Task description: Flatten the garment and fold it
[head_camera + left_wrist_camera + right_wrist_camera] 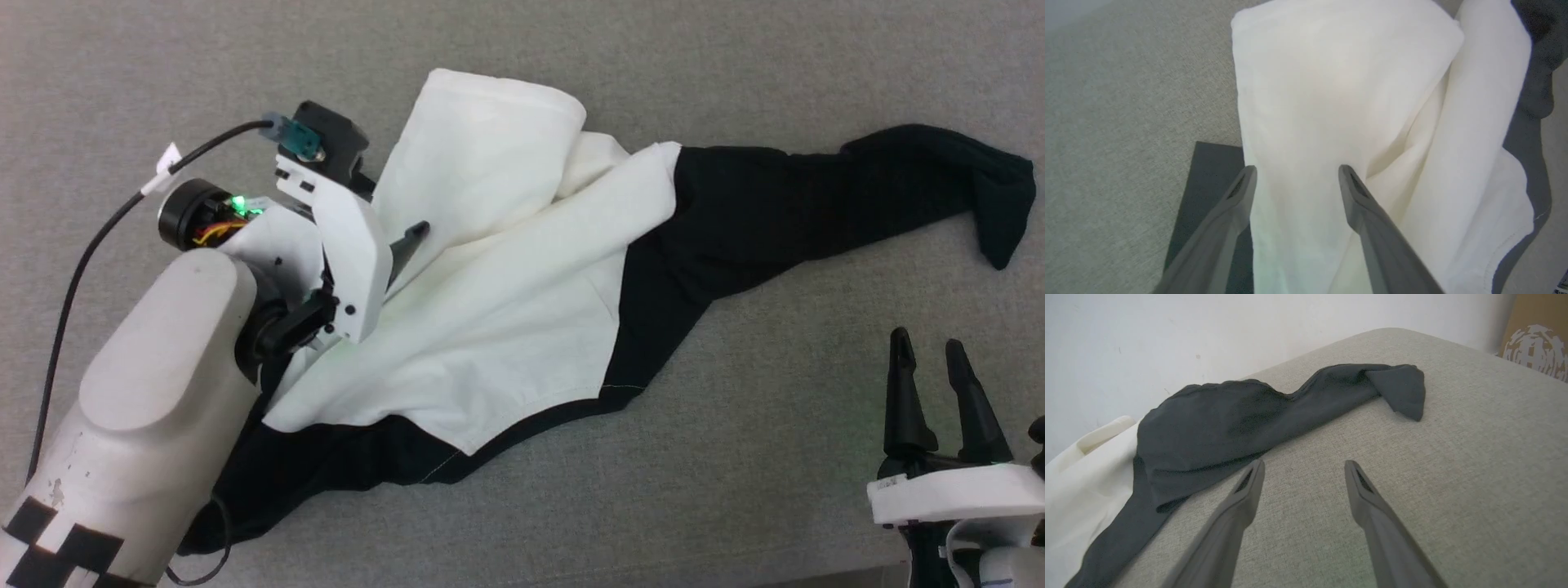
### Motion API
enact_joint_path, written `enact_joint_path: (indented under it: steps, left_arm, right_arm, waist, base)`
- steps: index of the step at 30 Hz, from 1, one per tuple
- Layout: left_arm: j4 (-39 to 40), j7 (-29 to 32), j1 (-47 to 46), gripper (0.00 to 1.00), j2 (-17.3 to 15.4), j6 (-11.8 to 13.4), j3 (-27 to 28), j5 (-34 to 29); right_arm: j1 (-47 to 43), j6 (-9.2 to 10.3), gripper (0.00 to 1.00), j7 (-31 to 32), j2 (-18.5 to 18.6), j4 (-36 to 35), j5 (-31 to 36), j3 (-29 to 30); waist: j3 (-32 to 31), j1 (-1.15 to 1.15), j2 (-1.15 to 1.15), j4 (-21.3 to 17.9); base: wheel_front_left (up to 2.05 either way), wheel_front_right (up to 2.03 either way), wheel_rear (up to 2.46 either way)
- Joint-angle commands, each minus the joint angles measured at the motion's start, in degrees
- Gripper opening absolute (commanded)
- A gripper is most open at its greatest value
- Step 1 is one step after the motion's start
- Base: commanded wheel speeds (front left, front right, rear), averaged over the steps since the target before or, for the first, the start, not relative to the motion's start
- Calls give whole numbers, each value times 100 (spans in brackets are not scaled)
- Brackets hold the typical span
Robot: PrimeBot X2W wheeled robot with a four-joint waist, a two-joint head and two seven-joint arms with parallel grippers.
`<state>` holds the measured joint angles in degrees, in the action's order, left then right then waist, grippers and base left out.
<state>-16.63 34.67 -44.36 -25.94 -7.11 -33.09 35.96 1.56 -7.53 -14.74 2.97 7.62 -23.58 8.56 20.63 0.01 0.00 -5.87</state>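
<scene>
Head view: the garment (490, 327) lies crumpled on the padded grey surface (735, 490), so I judge flattening is not yet done. Left wrist view: my left claw (1296, 175) hangs released over a soft white fold, which I'd pinch next and draw flat. Right wrist view: my right claw (1304, 469) is released over coarse bare weave, and the limp black sleeve lies near the far edge.

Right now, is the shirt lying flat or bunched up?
Bunched up. On the shirt the white panel is doubled over in a thick fold, and the black sleeve trails sideways, its end turned back.
</scene>
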Motion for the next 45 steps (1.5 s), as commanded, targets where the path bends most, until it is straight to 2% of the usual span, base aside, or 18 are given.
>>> enact_joint_path:
  steps: [1,11,12,13,17,23,29,31,33,34,35,41,45]
  left_arm:
    - [-75,-31,-81,100,-24,-36,-25,-17]
    - [-600,-67,-87,100,-152,-37,-272,112]
    - [-630,-104,-85,31,-159,-37,-308,130]
    - [-619,-162,-95,0,-180,-37,-375,149]
    - [-594,-480,-199,0,-288,-37,-482,234]
    - [-648,-1204,-534,0,-310,32,-306,157]
    - [-951,-2407,-902,0,-262,608,60,-279]
    - [-1128,-2684,-966,0,-239,783,134,-377]
    - [-1340,-2790,-963,0,-175,856,166,-362]
    - [-1432,-2835,-959,29,-143,877,168,-359]
    - [-1514,-2876,-956,98,-105,886,174,-342]
    - [-1735,-3226,-946,100,177,818,300,-100]
    - [-1432,-3600,-724,100,251,720,354,11]
  right_arm:
    - [104,4,100,-26,-9,-18,-27,-15]
    - [210,4,100,-26,-9,-16,-60,-46]
    - [217,4,100,-26,-9,-18,-64,-43]
    - [223,4,100,-26,-9,-19,-66,-38]
    - [231,4,100,-26,-9,-25,-65,-3]
    - [260,4,100,-26,-9,-5,-58,17]
    - [307,4,100,-26,-9,-46,-55,-34]
    - [312,4,100,-26,-9,-45,-51,-44]
    - [313,4,100,-26,-9,-44,-53,-49]
    - [315,4,100,-26,-9,-40,-54,-46]
    - [317,4,100,-26,-9,-37,-54,-40]
    - [286,4,100,-26,-9,3,18,14]
    - [199,4,100,-26,-9,36,104,37]
  waist:
    - [110,-1,0,-96]
    - [318,-1,0,-268]
    - [333,-1,0,-279]
    - [346,-1,0,-289]
    - [379,-1,0,-293]
    - [405,-1,0,-237]
    - [506,-1,0,-267]
    - [547,-1,0,-291]
    - [576,-1,0,-312]
    - [585,-1,0,-316]
    - [594,-1,0,-315]
    - [451,-1,0,-136]
    - [143,-1,0,53]
  base:
    - [0,0,0]
    - [0,0,0]
    - [0,0,0]
    - [0,0,0]
    - [0,0,0]
    - [0,0,0]
    - [0,0,0]
    - [0,0,0]
    - [0,0,0]
    - [0,0,0]
    - [0,0,0]
    - [0,0,0]
    - [0,0,0]
